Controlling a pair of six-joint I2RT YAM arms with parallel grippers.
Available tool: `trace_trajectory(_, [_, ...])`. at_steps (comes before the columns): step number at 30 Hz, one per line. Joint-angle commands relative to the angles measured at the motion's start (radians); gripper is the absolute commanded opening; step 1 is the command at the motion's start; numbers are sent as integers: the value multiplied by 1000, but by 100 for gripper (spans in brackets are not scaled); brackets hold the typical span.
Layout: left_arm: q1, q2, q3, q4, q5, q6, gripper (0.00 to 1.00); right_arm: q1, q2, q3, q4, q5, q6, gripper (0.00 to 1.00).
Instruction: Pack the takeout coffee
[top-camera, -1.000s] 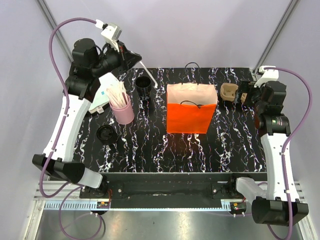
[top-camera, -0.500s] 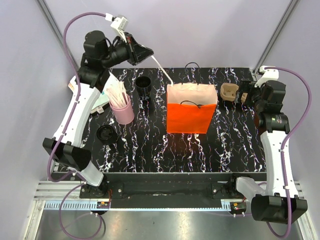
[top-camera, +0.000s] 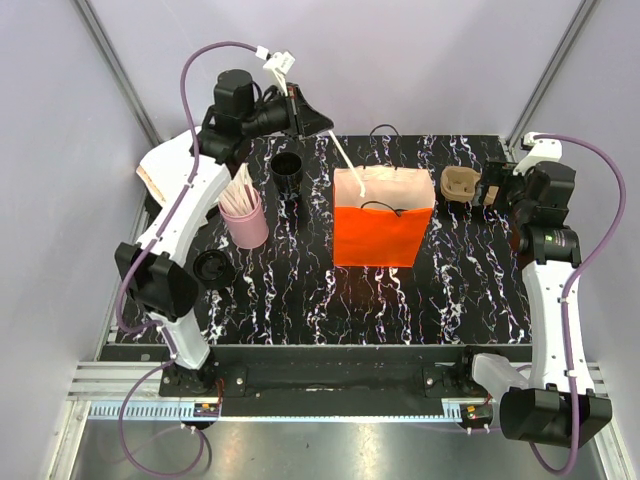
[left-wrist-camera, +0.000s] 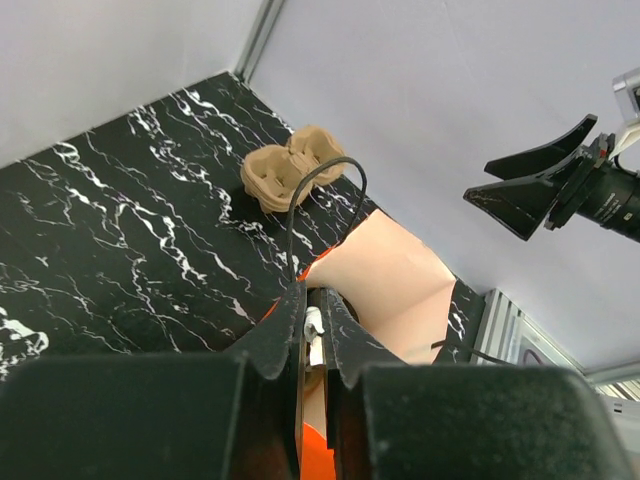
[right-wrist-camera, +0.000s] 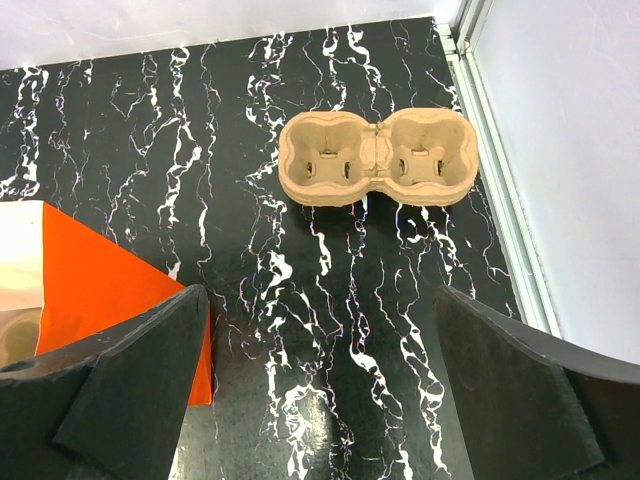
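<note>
The takeout coffee (top-camera: 213, 268) is in the orange bag; spare dark round lids lie at the table's front left, away from both grippers. The orange bag (top-camera: 380, 235) stands open mid-table. My left gripper (top-camera: 328, 128) hovers above the bag's back left corner, shut on a thin white-wrapped stick (top-camera: 346, 160) that slants down to the bag's mouth. In the left wrist view the stick (left-wrist-camera: 318, 335) sits pinched between the jaws of the left gripper (left-wrist-camera: 313, 315), with the bag (left-wrist-camera: 390, 280) below. My right gripper (top-camera: 490, 185) stands open and empty at the back right.
A lidless black cup (top-camera: 287, 170) stands at the back left, with a pink cup of wooden sticks (top-camera: 246, 222) in front of it. A brown pulp cup carrier (right-wrist-camera: 377, 158) lies by the table's right edge, just beyond the right gripper (right-wrist-camera: 320, 300).
The left arm has swung to the right, carrying the stick from over the back left corner to the bag's open top. The right arm has held still.
</note>
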Motion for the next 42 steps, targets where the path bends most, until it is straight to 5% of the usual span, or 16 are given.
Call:
trace_trajectory(1, [-6, 30, 52, 79, 52, -39, 8, -13, -7, -5, 41, -28, 13, 100])
trace_trajectory(21, [-77, 150, 54, 53, 34, -2, 9, -33, -16, -12, 41, -79, 16, 100])
trace_trajectory(42, [-81, 44, -147, 103, -8, 24, 17, -50, -34, -19, 39, -117, 26, 100])
